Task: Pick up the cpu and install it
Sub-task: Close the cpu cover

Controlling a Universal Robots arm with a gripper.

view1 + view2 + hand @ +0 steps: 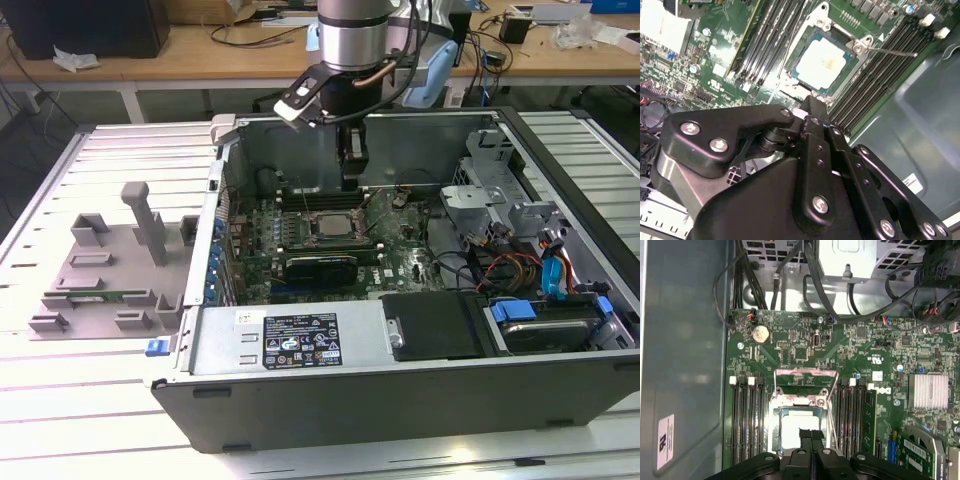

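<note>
Cpu [799, 426] sits flat in socket [773, 405] mid-motherboard [790, 347]; claw [810, 436] just above it, fingers pressed together on nothing; placing looks done, though the socket's clamp frame appears unlatched.

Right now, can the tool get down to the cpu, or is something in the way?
Likely yes. The tool hangs just above the cpu, which lies uncovered on the motherboard, with no cable or cover across it. Its fingers are shut, so it would have to open to grip.
</note>
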